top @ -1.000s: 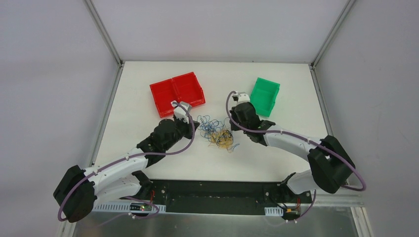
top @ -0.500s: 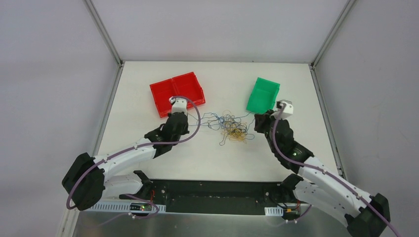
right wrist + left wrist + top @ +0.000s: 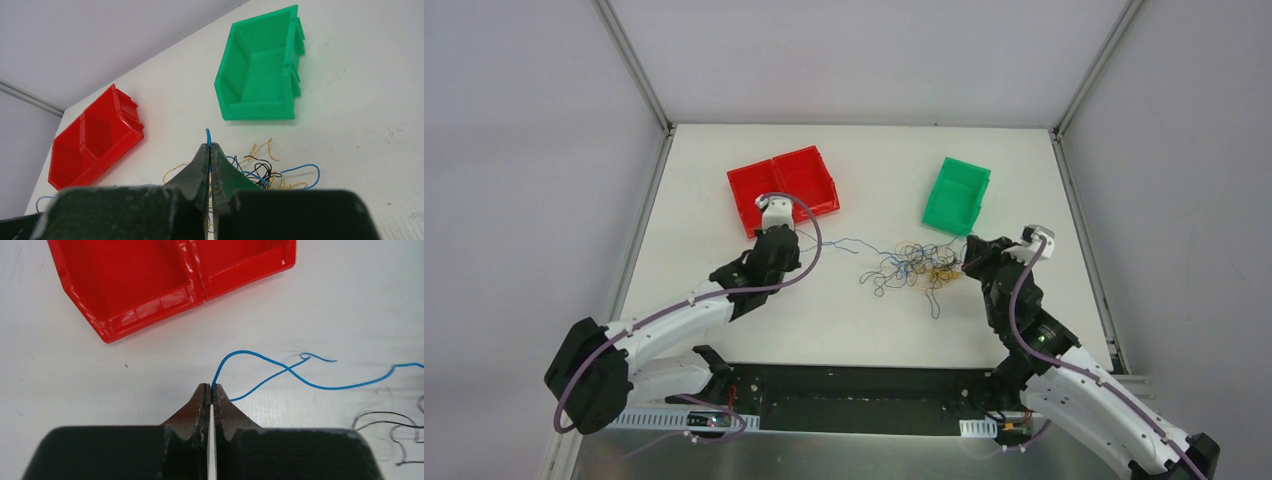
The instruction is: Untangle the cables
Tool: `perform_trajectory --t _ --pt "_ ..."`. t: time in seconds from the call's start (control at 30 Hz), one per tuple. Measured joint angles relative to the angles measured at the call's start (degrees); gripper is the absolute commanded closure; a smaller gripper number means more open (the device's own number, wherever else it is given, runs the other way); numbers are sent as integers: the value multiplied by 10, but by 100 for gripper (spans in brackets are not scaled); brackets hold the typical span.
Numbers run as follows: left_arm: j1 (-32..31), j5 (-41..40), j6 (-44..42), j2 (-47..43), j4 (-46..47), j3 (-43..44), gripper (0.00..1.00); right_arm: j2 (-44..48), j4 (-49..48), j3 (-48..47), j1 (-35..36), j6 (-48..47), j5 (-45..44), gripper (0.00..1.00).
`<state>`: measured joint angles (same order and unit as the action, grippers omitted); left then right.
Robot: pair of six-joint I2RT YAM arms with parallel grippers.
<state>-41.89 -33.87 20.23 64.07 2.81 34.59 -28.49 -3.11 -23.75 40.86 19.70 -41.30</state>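
Table (image 3: 350,300); wrist-only: cable (image 3: 287,370) in left claw (image 3: 211,388)

The white worktop (image 3: 724,310) carries two bins and a heap of wires. A red bin (image 3: 776,180) with two compartments sits toward the far left corner, at a slant to the edges. A green bin (image 3: 957,195) sits toward the far right corner, also slanted, well apart from the red one. Nearer the middle, a little to the right, lies a loose tangle of thin cables (image 3: 911,266): blue, yellow, orange and black. One blue strand (image 3: 849,242) runs out of it toward the left edge, and another trails toward the near edge.
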Motion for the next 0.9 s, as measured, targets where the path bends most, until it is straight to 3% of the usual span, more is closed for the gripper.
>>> perform_trajectory --t 0.03,0.07,0.13,0.2,0.3,0.37,0.57,0.9 --pt "0 9 0 -12 5 -3 100 -6 2 0 0 0 7 99" --pt "0 18 -1 -25 13 -8 100 -12 2 0 0 0 14 86" --pt "0 40 -2 -58 26 -23 100 -26 4 0 0 0 34 44" --pt "0 68 -6 -91 43 -40 100 -43 3 -1 0 -2 55 28" --pt "0 117 -15 -129 76 -63 100 -74 3 -6 0 -11 91 24" --pt "0 160 -23 -143 100 -77 100 -102 2 -16 0 -19 126 28" --pt "0 341 -46 -148 166 -93 100 -200 -31 -47 17 -59 263 28" --pt "-2 537 -37 -171 230 -93 100 -307 -95 -62 73 -134 336 28"
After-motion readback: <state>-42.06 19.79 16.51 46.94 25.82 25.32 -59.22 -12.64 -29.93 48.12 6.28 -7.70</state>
